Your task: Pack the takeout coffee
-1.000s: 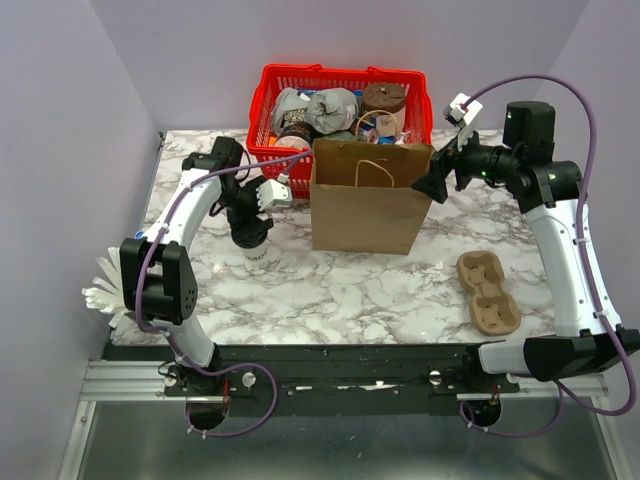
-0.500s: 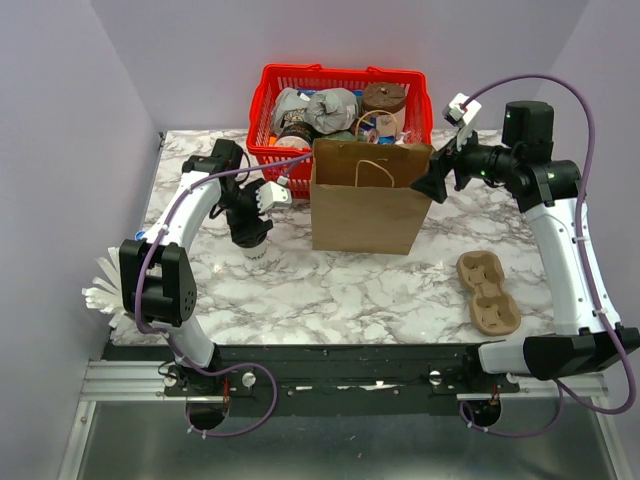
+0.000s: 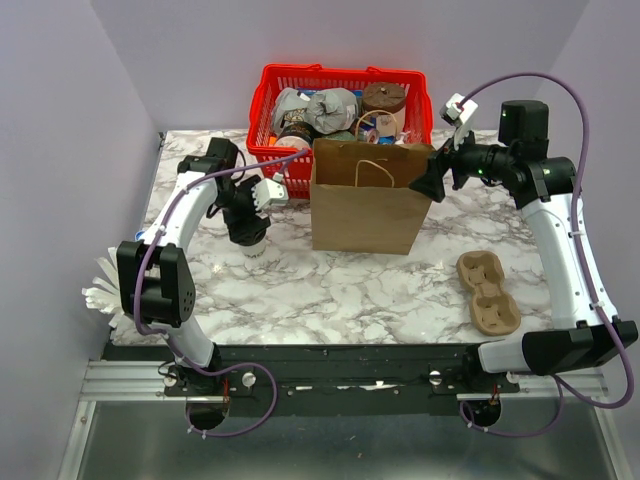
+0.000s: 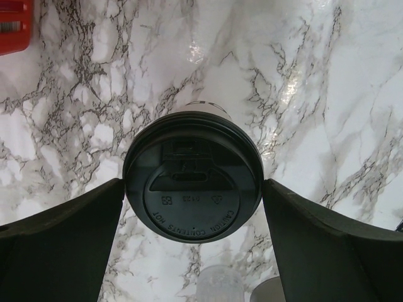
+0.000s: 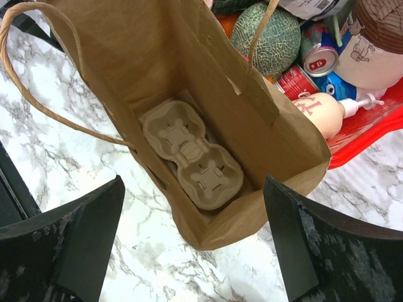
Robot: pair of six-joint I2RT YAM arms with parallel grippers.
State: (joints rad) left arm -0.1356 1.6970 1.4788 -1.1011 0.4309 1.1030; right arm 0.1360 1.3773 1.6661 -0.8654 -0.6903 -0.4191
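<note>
The takeout coffee (image 3: pixel 251 243), a white paper cup with a round black lid (image 4: pixel 192 189), is on the left of the marble table. My left gripper (image 3: pixel 247 228) is open around the coffee, one finger on each side of the lid (image 4: pixel 192 184). A brown paper bag (image 3: pixel 365 210) stands open at the table's middle, right of the cup. My right gripper (image 3: pixel 430 185) is open and empty above the bag's right rim (image 5: pixel 194 182). The right wrist view looks down into the bag (image 5: pixel 283 126), where a pulp cup carrier (image 5: pixel 189 154) lies on the bottom.
A red basket (image 3: pixel 340 72) full of groceries stands behind the bag, close to it. A second pulp cup carrier (image 3: pixel 488 292) lies on the table at the right. A white bristly object (image 3: pixel 100 290) hangs off the left edge.
My left gripper has barely moved, and the coffee is where it was. The right arm has moved slightly; its gripper stays at the bag's rim.
</note>
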